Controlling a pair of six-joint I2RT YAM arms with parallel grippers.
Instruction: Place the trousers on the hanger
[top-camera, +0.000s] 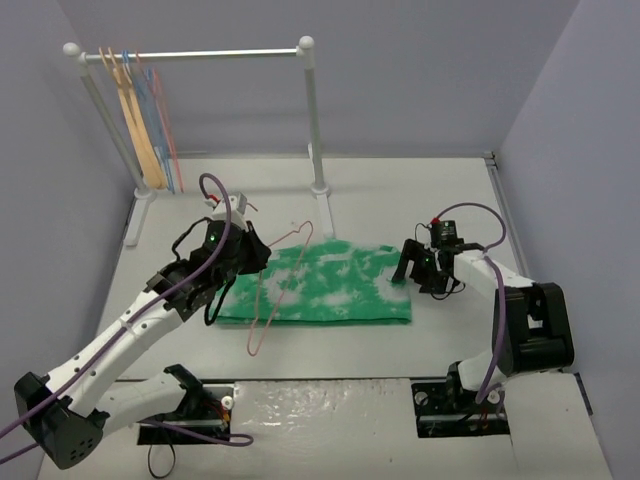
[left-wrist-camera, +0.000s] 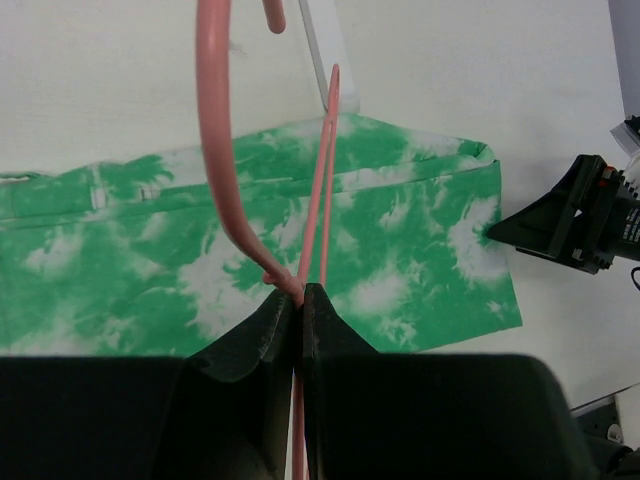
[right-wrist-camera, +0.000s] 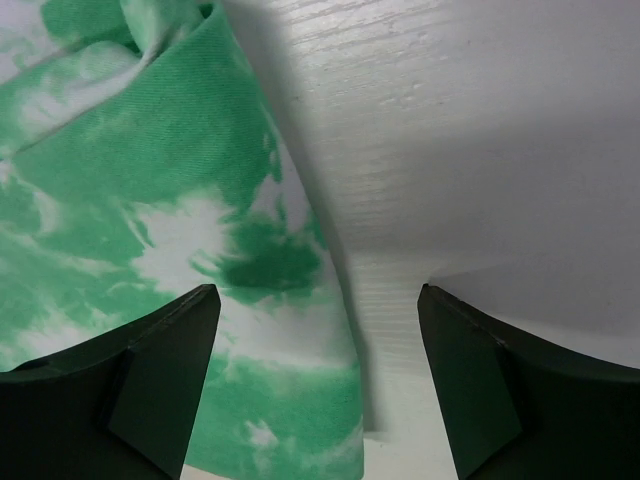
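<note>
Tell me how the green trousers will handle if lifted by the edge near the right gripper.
The trousers will probably be floppy: they lie flat and folded, creased near the right gripper. Lifted by one edge, the rest would likely sag and drag. Thin cloth, so probably light.

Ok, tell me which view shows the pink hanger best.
Top external: the hanger shows most of its triangle there, over the trousers, though the left gripper hides most of the hook. Left wrist shows only a close stretch of its wire, clamped in the left gripper. Right wrist shows none of it, only trousers and table.
</note>
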